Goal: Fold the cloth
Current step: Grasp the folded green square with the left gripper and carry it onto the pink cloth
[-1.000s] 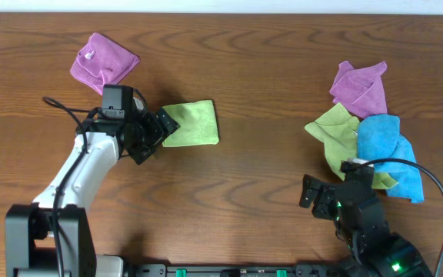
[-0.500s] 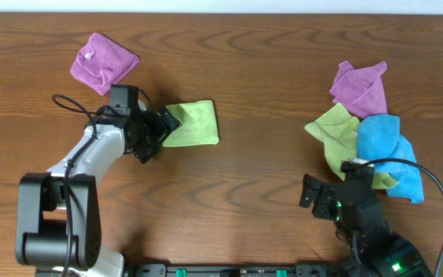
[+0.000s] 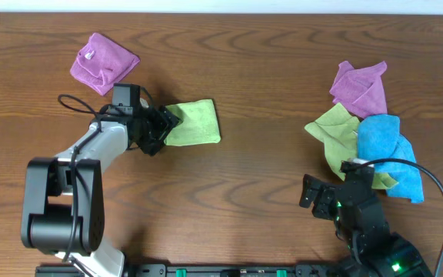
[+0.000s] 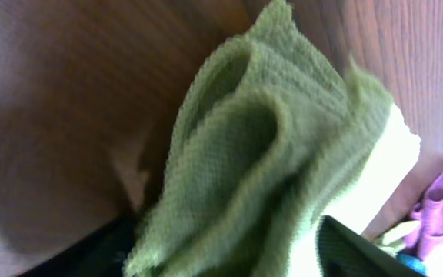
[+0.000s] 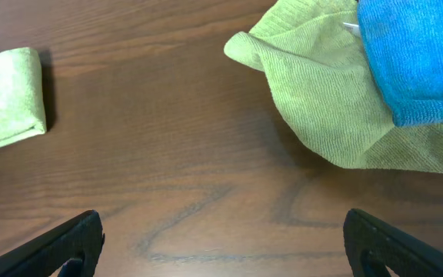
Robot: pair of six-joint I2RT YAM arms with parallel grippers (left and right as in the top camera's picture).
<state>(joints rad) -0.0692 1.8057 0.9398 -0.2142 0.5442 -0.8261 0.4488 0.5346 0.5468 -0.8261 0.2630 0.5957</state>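
Observation:
The cloth (image 3: 194, 123) is bright lime green and lies folded into a small rectangle on the wooden table, left of centre. My left gripper (image 3: 160, 129) is at the cloth's left edge, open, with the cloth's layered edge (image 4: 260, 154) loose between the fingers. The cloth also shows at the far left of the right wrist view (image 5: 6, 96). My right gripper (image 5: 221, 246) is open and empty over bare table at the front right, far from the cloth.
A purple cloth (image 3: 102, 61) lies at the back left, close behind my left arm. At the right lie a purple cloth (image 3: 360, 85), a duller olive-green cloth (image 3: 337, 135) and a blue cloth (image 3: 391, 154), overlapping. A black cable loops beside my left arm.
My left gripper has moved a little to the right against the cloth's left edge. The cloth has shifted slightly right. The right arm has not moved.

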